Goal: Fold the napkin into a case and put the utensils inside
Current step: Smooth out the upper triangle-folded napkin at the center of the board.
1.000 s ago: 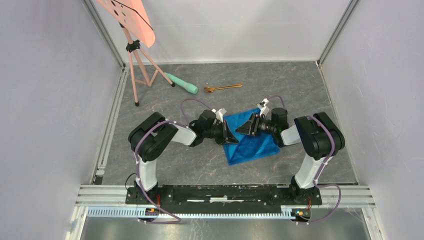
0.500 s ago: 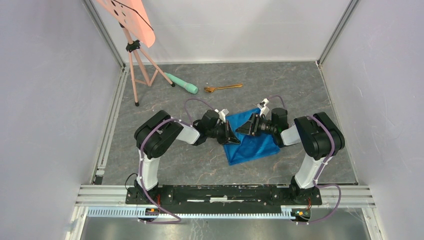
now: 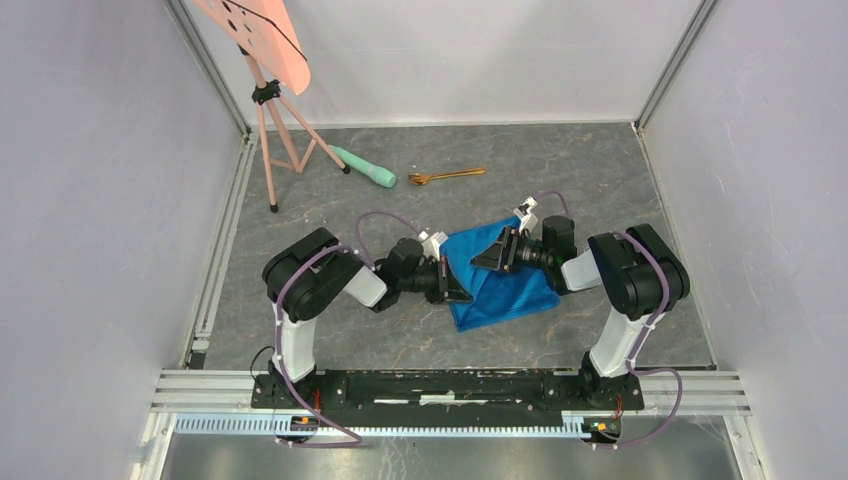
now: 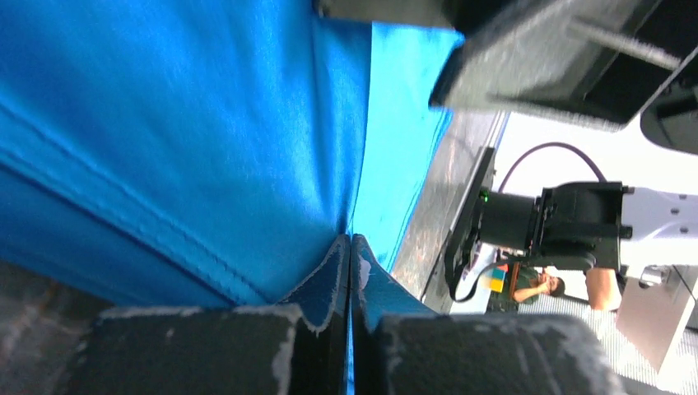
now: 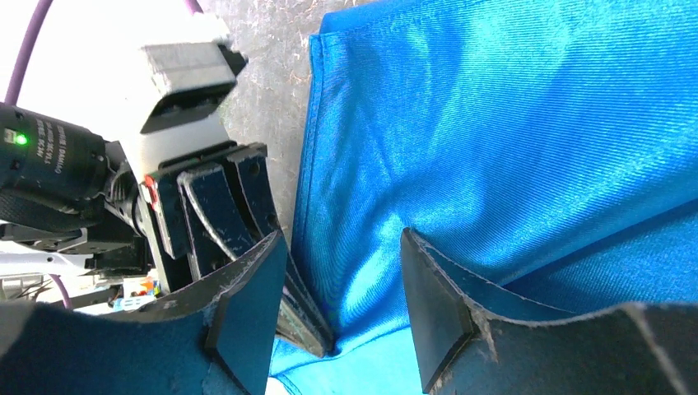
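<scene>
Blue napkin point(image 3: 510, 290) lies on the desk point(image 3: 600, 170), an edge pinched in my left claw point(image 4: 351, 247); my right claw point(image 5: 342, 239) stands spread over it. A sideways tug could slip that thin pinch or knock the claws together. Both utensils point(image 3: 447, 176) lie well beyond.

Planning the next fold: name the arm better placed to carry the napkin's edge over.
Left. The left gripper is shut on the napkin edge, so it can likely draw the fold over. The right gripper stands open over the cloth, gripping nothing.
</scene>
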Controlling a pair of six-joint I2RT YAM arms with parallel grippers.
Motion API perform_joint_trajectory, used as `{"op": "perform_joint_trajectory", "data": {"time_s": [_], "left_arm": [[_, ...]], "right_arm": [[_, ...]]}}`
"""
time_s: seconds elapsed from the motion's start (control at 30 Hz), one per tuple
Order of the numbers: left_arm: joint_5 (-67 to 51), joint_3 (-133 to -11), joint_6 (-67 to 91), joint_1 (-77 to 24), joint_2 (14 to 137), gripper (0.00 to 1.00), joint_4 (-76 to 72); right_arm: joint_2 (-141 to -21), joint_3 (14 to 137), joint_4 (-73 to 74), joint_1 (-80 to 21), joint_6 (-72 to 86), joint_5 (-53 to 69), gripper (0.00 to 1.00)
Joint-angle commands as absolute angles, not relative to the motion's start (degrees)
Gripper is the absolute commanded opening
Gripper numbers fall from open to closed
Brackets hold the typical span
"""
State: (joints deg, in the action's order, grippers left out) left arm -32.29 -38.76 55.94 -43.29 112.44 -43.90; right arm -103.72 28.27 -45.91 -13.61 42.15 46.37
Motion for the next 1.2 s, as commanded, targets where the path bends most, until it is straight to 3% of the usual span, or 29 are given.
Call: {"op": "perform_joint_trajectory", "data": {"time_s": [0.0,0.2,0.63,0.93,1.17], "left_arm": [[-35.44,-33.50,55.82,-44.80,112.55,0.02,-49.22],[-37.88,-28.74,53.05,-45.16,111.57,0.02,-52.83],[-32.00,-37.02,47.82,-45.61,99.40,0.05,-29.08],[-33.57,-43.99,50.01,-45.62,106.44,0.04,-30.30],[-32.70,-41.34,48.96,-45.66,108.17,0.04,-30.68]], "right_arm": [[-103.86,28.70,-42.67,-13.51,39.59,44.30,0.60],[-103.92,29.01,-41.18,-13.53,38.74,43.95,0.60],[-98.87,30.81,-35.27,-13.55,36.65,44.49,0.61],[-92.89,34.47,-27.25,-12.74,32.47,43.89,0.62],[-98.74,37.86,-27.28,-7.22,30.49,46.06,0.62]]}}
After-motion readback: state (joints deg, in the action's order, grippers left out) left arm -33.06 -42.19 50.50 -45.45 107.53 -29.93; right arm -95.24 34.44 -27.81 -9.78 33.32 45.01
